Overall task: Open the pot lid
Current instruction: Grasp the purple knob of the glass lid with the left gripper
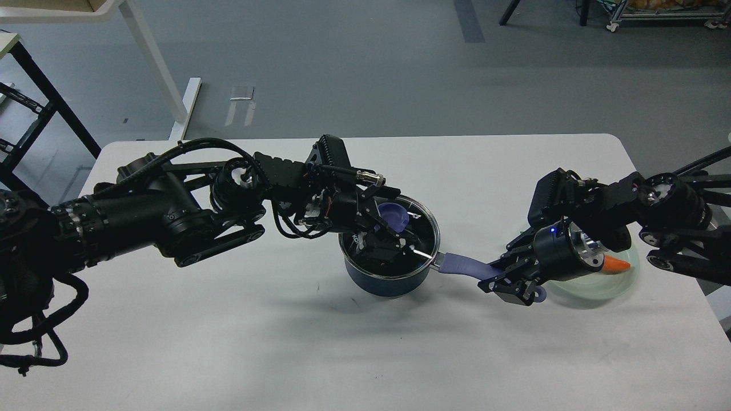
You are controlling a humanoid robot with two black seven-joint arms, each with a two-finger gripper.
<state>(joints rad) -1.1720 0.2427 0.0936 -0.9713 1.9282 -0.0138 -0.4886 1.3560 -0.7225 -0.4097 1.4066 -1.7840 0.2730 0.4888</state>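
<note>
Head view shows a humanoid robot's two black arms meeting over a dark blue saucepan near the middle of a white table, as it sets about opening the pot. The left gripper reaches in over the glass lid, which rests on the saucepan's rim, its fingers flanking the purple-blue knob; whether they have closed on the knob or merely bracket it cannot be told, since the dark fingers merge with the black interior seen through the glass. The right gripper appears closed around the lavender handle near its looped end, steadying the pan. Behind that gripper, partly hidden by it, sits a pale green glass plate carrying what looks like a piece of carrot.

The risks appear to lie in the grip and the lift. If the left fingers pinch the rounded knob off-centre, the lid could tip, slide across the rim, or drop back with a clatter. A lift that is not straight up may drag the steel rim against the pan and pull the saucepan along, twisting the handle in the right gripper. That gripper sits just beside the plate, so any jolt could nudge it toward the table's right edge.
</note>
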